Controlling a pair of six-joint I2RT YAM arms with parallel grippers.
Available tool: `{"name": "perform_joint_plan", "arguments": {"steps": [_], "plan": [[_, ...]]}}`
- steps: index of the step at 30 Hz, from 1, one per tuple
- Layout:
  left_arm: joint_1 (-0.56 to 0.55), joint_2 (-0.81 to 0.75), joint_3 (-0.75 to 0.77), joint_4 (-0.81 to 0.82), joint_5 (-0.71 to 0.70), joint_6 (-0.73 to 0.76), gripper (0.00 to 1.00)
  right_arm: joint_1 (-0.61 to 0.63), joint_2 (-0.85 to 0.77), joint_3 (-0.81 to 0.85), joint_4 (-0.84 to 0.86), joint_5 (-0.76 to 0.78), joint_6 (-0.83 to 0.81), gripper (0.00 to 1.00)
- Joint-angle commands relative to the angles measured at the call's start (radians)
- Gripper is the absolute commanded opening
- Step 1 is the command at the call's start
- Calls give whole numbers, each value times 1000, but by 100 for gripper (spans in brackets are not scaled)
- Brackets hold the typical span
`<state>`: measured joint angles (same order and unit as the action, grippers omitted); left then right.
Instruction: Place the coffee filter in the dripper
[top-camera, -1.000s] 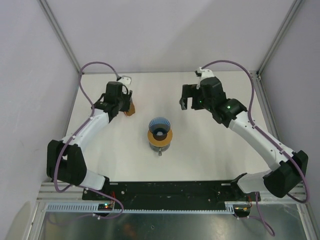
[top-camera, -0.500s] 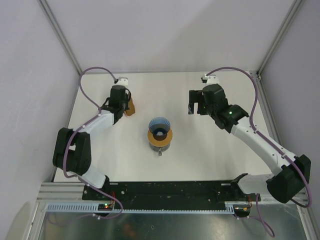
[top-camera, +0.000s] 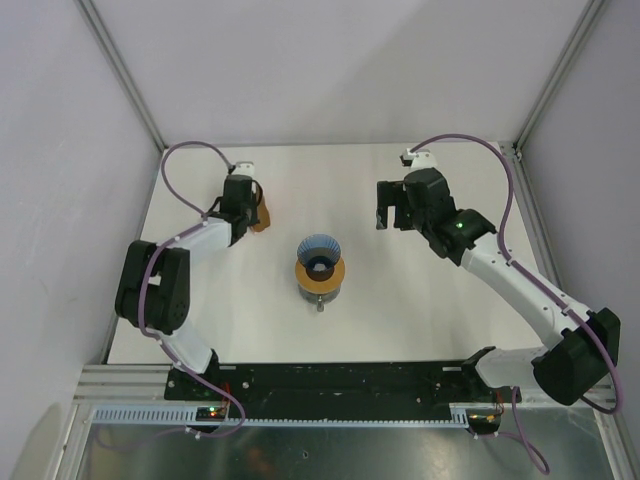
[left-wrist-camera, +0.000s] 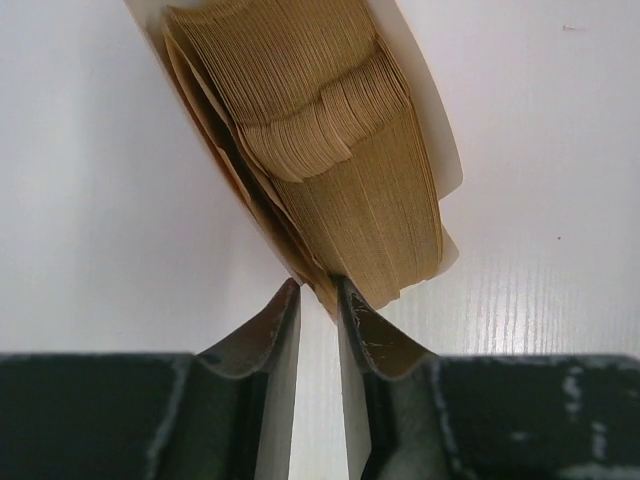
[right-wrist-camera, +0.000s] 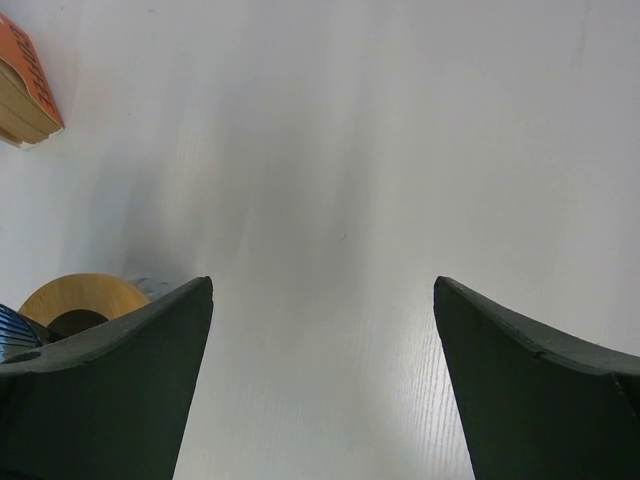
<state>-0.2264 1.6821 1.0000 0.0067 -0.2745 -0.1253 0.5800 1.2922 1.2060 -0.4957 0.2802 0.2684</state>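
As the left gripper (left-wrist-camera: 318, 292) narrows from wide to a pinch on the coffee filter (left-wrist-camera: 340, 170) stack's corner, well apart from the dripper (top-camera: 320, 262), pickup looks imminent; right gripper (right-wrist-camera: 320, 290) hangs wide apart.

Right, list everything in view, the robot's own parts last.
coffee filters: one stack, pale tan, inside the packet, far left of table
packet: one, orange-brown outside, lying far left
dripper: one, blue cone with orange-brown collar, table centre, no filter inside
table: one, white, under everything
left gripper: one, dark, narrowly parted at the stack's edge
right gripper: one, dark, open, empty, above table right of dripper
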Motion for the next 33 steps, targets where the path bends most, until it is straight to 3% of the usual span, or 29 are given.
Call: {"name": "perform_joint_plan", "arguments": {"steps": [1,6,18,33], "plan": [[16,12,19,42,12,-34,25,-6,1,0,41,11,-17,95],[27,21,26,42,17,-39,22,-9,3,1,44,1,-22,96],[30,-3,17,39,-4,-44,3,-11,9,1,43,-40,-23,96],[30,-97,-20,20,57,-53,0,-10,18,1,35,-71,-18,96]]}}
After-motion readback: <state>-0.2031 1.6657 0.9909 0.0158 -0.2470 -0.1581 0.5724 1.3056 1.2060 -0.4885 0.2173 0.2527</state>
